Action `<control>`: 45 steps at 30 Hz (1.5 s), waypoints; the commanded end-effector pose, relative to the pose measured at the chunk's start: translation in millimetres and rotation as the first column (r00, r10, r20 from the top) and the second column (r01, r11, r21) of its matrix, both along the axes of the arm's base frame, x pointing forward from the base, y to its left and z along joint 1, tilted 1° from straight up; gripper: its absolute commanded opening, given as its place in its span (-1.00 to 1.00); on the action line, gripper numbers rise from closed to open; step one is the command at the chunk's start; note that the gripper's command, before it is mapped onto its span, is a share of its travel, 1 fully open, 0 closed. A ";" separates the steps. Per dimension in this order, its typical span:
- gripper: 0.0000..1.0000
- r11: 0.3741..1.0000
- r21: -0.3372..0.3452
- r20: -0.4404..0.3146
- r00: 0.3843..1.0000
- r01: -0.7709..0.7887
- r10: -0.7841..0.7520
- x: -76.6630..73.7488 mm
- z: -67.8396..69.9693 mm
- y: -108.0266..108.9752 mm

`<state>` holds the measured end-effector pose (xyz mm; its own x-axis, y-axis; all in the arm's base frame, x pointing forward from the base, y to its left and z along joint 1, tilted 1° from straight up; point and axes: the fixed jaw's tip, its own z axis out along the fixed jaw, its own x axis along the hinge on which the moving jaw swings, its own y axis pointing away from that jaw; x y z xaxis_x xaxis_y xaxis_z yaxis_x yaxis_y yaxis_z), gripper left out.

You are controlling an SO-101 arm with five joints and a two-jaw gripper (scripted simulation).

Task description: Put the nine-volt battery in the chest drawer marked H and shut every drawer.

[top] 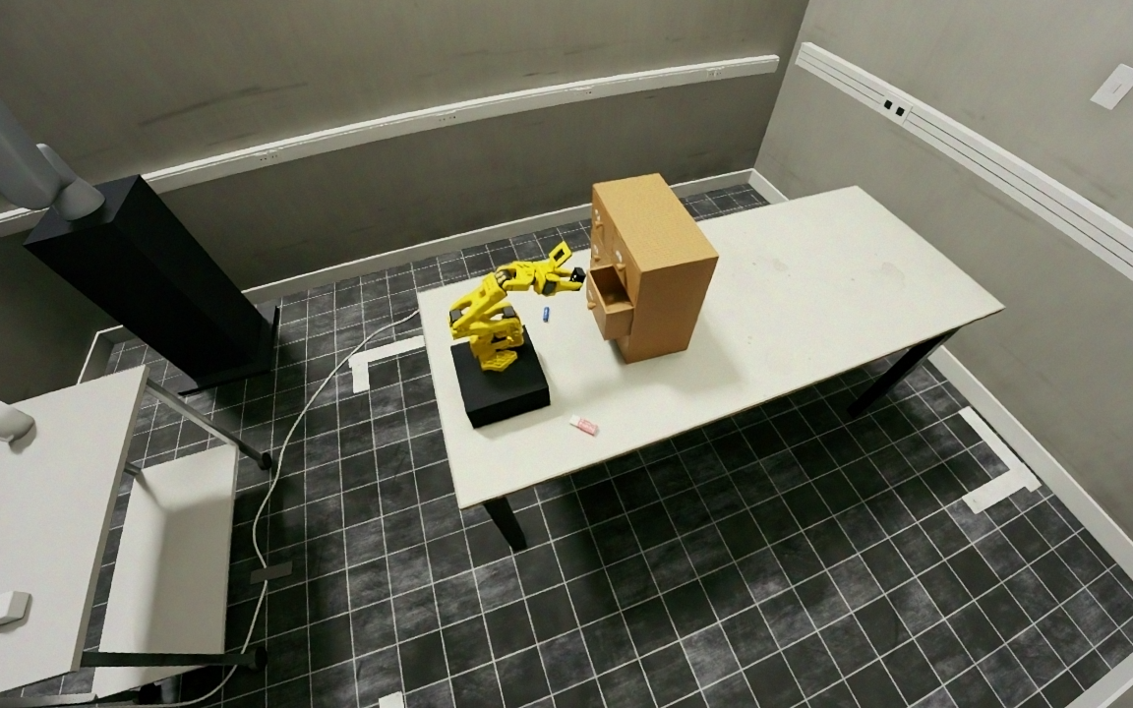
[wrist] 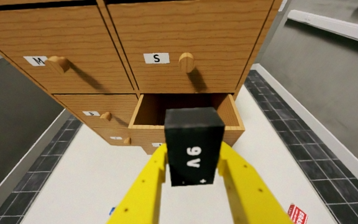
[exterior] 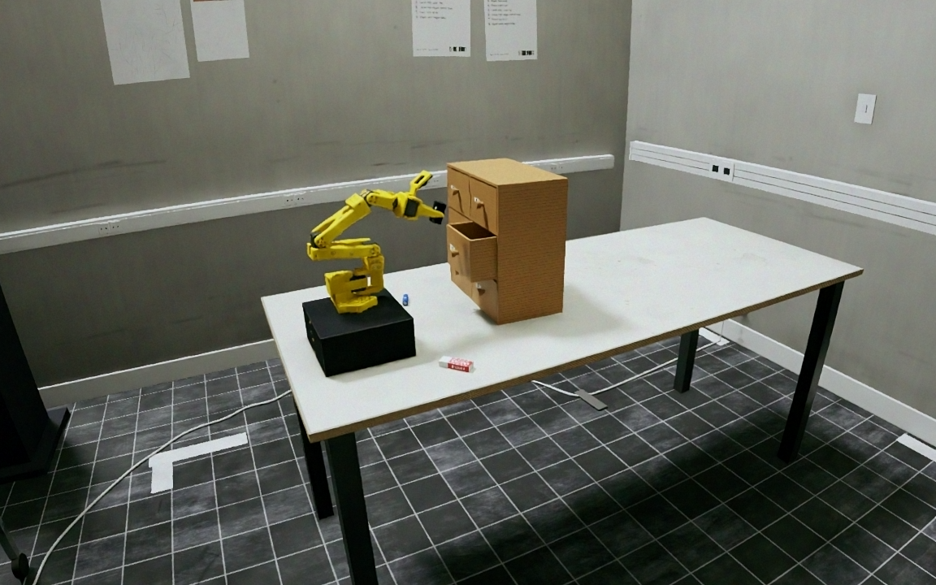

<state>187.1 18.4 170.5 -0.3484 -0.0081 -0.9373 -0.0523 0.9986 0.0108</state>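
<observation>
My gripper (top: 577,275) (exterior: 439,209) (wrist: 193,155) is shut on the black nine-volt battery (wrist: 194,140), marked "9V". It holds the battery in the air just in front of the open drawer (top: 608,295) (exterior: 473,249) (wrist: 142,126), a little above its front rim. The drawer sits in the second row on the right of the wooden chest (top: 663,251) (exterior: 526,240) (wrist: 73,34), under the drawer marked S (wrist: 156,58). It looks empty, and its own label is hidden behind the battery. The chest stands upright on the white table (top: 817,290) (exterior: 639,269) (wrist: 89,174).
A small blue cell (top: 545,312) (exterior: 405,299) (wrist: 112,211) lies on the table between my base and the chest. A white and red eraser (top: 583,425) (exterior: 456,362) (wrist: 298,214) lies near the front edge. My arm stands on a black block (top: 505,391) (exterior: 358,338). The other drawers are shut.
</observation>
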 end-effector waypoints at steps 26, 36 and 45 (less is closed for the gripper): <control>-1.00 1.000 -0.007 0.003 1.000 -0.001 0.001 1.1 -0.6 -0.3; -1.00 1.000 -0.008 0.003 1.000 0.003 -0.003 27.8 2.4 0.1; -1.00 1.000 -0.010 0.003 1.000 0.010 -0.010 70.5 -6.8 0.4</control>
